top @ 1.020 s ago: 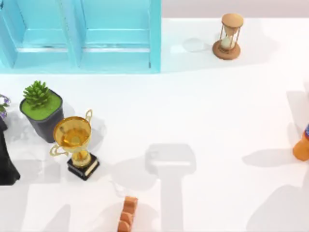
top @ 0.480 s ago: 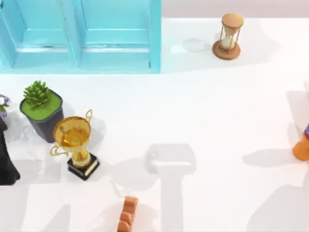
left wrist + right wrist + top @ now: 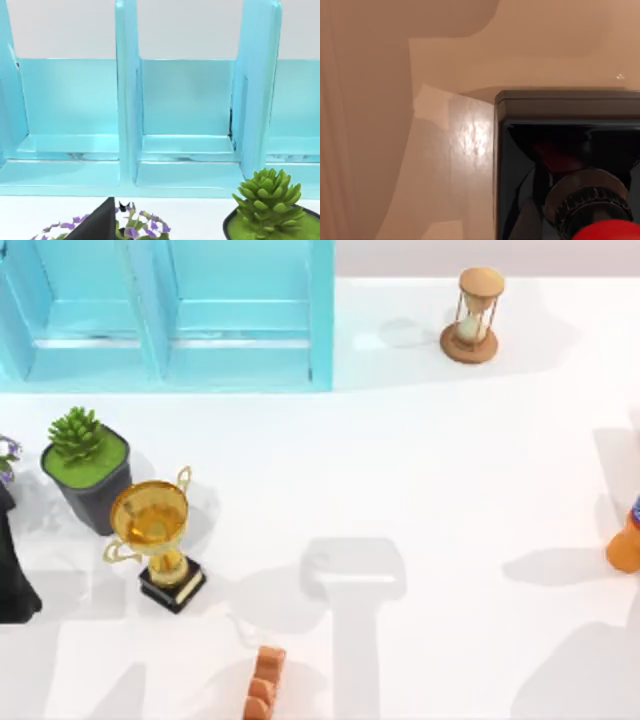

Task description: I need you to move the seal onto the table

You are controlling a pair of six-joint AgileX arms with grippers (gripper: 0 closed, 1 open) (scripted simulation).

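The seal appears very close in the right wrist view: a black square block with a metal collar and a glossy red knob at the picture's edge, over a pale surface. The white table spans the top view. A black shape at the top view's left edge, beside the purple flowers, looks like part of my left arm. A black pointed tip rises in front of those flowers in the left wrist view.
The light blue cabinet stands at the back left and the wooden hourglass at the back right. A potted green plant and the gold trophy stand at the left. An orange object sits at the right edge, a brown one at the front.
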